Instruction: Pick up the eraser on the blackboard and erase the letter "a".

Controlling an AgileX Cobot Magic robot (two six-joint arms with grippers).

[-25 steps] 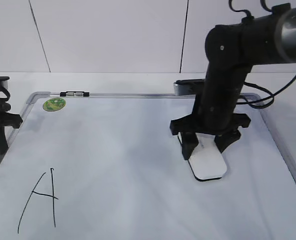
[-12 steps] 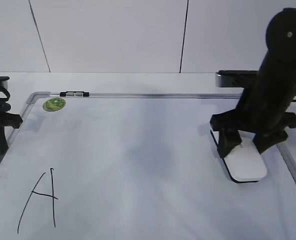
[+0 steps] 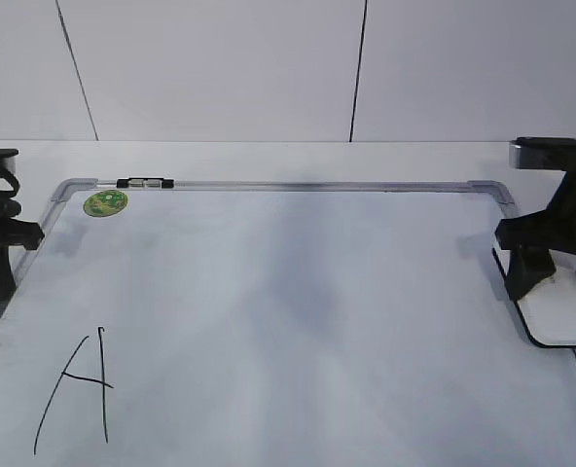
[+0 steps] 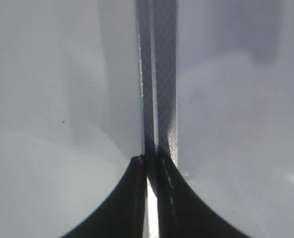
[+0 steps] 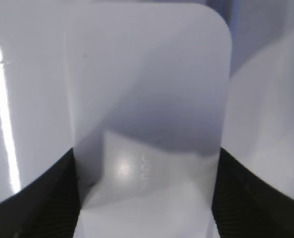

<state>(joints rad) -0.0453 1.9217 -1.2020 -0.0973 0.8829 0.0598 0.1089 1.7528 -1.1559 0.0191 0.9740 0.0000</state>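
Eraser sits clamped in the right claw at the blackboard's right edge. Left claw, pinched closed, rests over the left frame.

— What does your left wrist camera give you?
— Your left pincer sits at the bottom centre of the frame, its two dark fingers pressed nearly together, with only a bright sliver between them.
— And above it?
— The blackboard frame rail runs from the tips to the top edge, with pale tabletop on its left.
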